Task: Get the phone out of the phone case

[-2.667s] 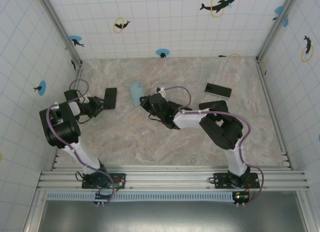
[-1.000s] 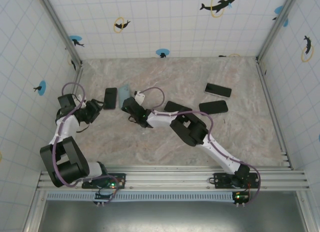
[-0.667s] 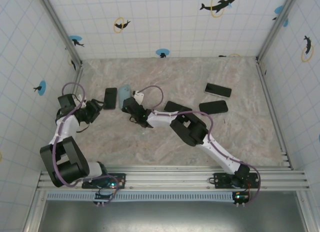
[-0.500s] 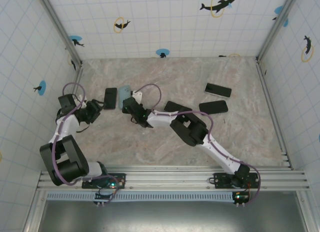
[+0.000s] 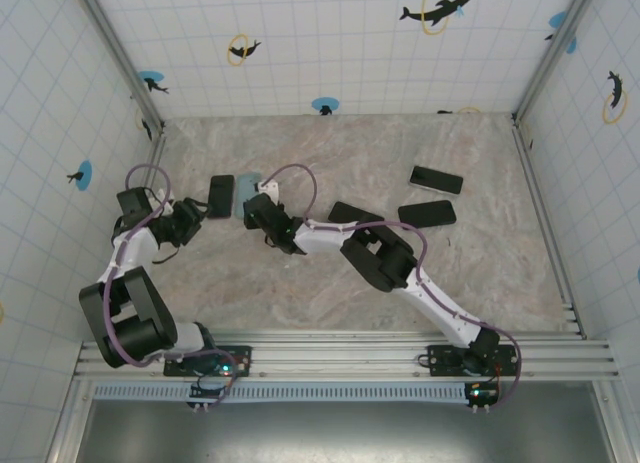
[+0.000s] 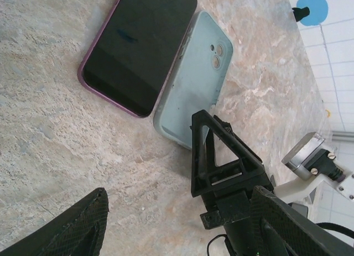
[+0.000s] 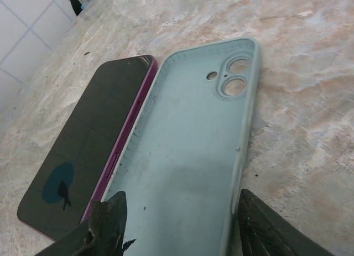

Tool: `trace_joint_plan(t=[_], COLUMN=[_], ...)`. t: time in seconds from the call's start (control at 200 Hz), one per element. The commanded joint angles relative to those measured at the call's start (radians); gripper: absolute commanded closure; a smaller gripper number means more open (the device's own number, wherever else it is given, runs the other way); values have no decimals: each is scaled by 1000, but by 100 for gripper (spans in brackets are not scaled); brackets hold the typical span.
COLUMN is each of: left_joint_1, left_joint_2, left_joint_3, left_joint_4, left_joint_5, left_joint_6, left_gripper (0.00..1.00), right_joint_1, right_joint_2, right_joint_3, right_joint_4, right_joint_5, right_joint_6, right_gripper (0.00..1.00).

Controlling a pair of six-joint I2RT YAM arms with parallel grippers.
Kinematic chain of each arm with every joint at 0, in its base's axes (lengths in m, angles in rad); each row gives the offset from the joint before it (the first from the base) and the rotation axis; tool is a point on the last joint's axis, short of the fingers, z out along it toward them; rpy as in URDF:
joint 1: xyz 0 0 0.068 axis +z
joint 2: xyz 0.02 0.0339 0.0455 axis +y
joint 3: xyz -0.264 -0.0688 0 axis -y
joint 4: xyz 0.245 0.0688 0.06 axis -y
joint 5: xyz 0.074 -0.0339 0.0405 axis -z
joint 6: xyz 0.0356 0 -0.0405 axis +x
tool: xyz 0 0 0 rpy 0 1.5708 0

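The phone [image 5: 220,195], dark-screened with a purple edge, lies flat on the marble table at the left. The empty light-blue phone case [image 5: 248,189] lies right beside it, inside up, their long edges touching. In the right wrist view the case [image 7: 188,151] lies between my right gripper's [image 7: 182,234] open jaws, with the phone [image 7: 83,156] to its left. My right gripper [image 5: 256,205] hovers at the case's near end. My left gripper [image 5: 197,213] stands open and empty just short of the phone [image 6: 138,48] and case [image 6: 194,82].
Three more dark phones lie to the right: one [image 5: 345,213] under the right arm's forearm, one [image 5: 427,213] further right, one [image 5: 436,179] behind it. The right gripper's fingers [image 6: 198,156] stand close in front of the left wrist camera. Tiled walls enclose the table.
The right arm carried the case leftward and set it down beside the phone. Over the last second its jaws have spread apart off the case. The left arm drew back slightly.
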Motion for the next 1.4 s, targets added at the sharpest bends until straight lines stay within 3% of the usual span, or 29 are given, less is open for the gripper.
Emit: trace_joint_plan(t=[0.0, 0.13, 0.335, 0.566, 0.776, 1.076, 1.396], left_joint_1=[6, 6, 5, -22, -87, -244, -407], left_joint_2=[7, -5, -38, -95, -143, -203, -238], left_joint_3=[35, 35, 19, 3, -16, -44, -151], left_joint_4=[9, 7, 7, 7, 24, 84, 312], left_joint_5=[28, 31, 35, 49, 89, 36, 5], left_joint_6=[-1, 0, 1, -7, -22, -117, -321], left_gripper=[31, 31, 31, 29, 17, 12, 12], right_joint_1=[-17, -42, -96, -180, -295, -423, -515], right_joint_2=[-48, -91, -237, -497, -723, -907, -885], right_joint_3=[19, 16, -87, -380, -646, -796, -806], right_joint_4=[-16, -29, -30, -45, -87, -378, -594], right_joint_5=[-54, -112, -284, -440, -618, -689, -684], right_joint_6=[-41, -93, -196, -353, -498, -786, -983], right_gripper=[44, 41, 27, 23, 20, 14, 7])
